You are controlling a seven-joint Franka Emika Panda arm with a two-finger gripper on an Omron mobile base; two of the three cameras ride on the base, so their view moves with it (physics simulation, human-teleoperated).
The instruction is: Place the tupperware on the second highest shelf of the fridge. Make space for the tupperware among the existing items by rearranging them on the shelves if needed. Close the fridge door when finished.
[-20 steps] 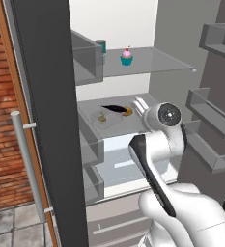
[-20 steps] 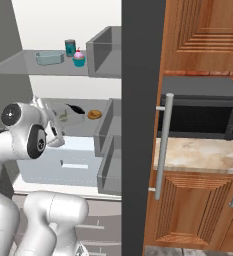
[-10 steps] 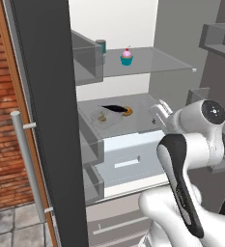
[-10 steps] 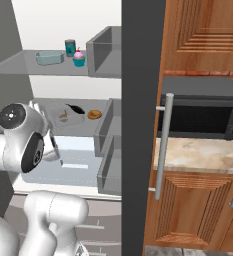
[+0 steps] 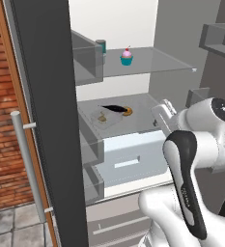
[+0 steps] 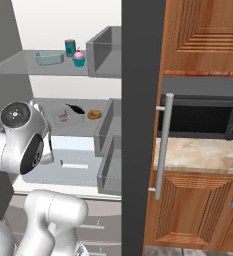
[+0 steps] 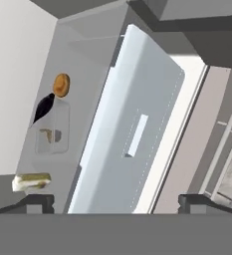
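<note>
In the left base view the fridge (image 5: pixel 133 29) stands open, and the tupperware (image 5: pixel 104 116) lies on the second highest shelf (image 5: pixel 143 103) with a small brown round piece (image 5: pixel 128 111) just beside it, while a pink-frosted cupcake (image 5: pixel 127 57) and a dark teal can (image 5: pixel 101 46) sit on the shelf above. The right base view shows the tupperware (image 6: pixel 66 115) on that same shelf, the brown piece (image 6: pixel 94 114) near it, and a pale block (image 6: pixel 49 57) beside the can (image 6: pixel 70 47) higher up. In the hand view the pincer (image 7: pixel 115 201) has its tips spread wide with nothing between them, above the white drawer (image 7: pixel 132 139), with the tupperware (image 7: pixel 52 132) well apart on the shelf.
</note>
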